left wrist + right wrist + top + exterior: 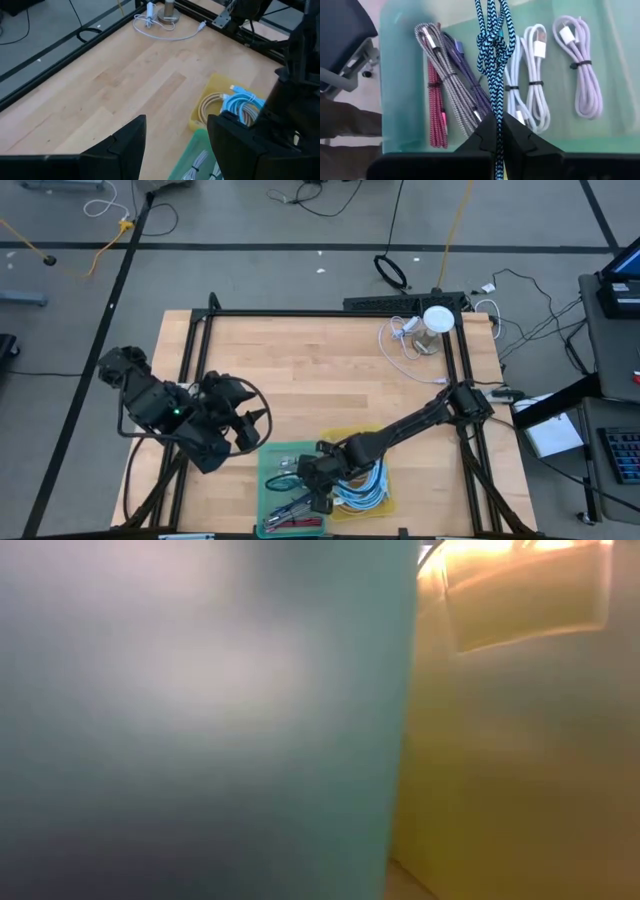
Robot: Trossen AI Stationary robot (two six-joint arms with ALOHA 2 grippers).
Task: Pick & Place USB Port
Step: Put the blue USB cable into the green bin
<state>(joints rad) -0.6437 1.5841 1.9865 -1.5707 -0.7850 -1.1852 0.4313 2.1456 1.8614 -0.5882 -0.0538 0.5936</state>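
My right gripper (496,125) is shut on a blue-and-black braided cable (492,55), over a green bin (272,480) near the table's front edge. Several coiled cables lie in the bin: red (436,110), grey (447,75), purple (470,80), white (532,75) and lilac (582,70). A yellow bin (392,502) beside it holds blue cables (362,485) and a beige one (212,102). My left gripper (177,145) is open, with nothing between its fingers, at the table's left, left of the bins. My right gripper pinches the braided cable between its two fingertips, at a stretch (496,112) just short of a knotted bunch (491,50). The fingers slant down from the table's right side. The cable runs on ahead of them over the green bin's coils; its far end is out of frame.
A white round stand (437,320) with a loose white cable (400,340) sits at the far right corner. Black frame rails (330,313) run along the table's edges. Bare wood lies in the table's middle. The bins' walls (200,720) fill the low view.
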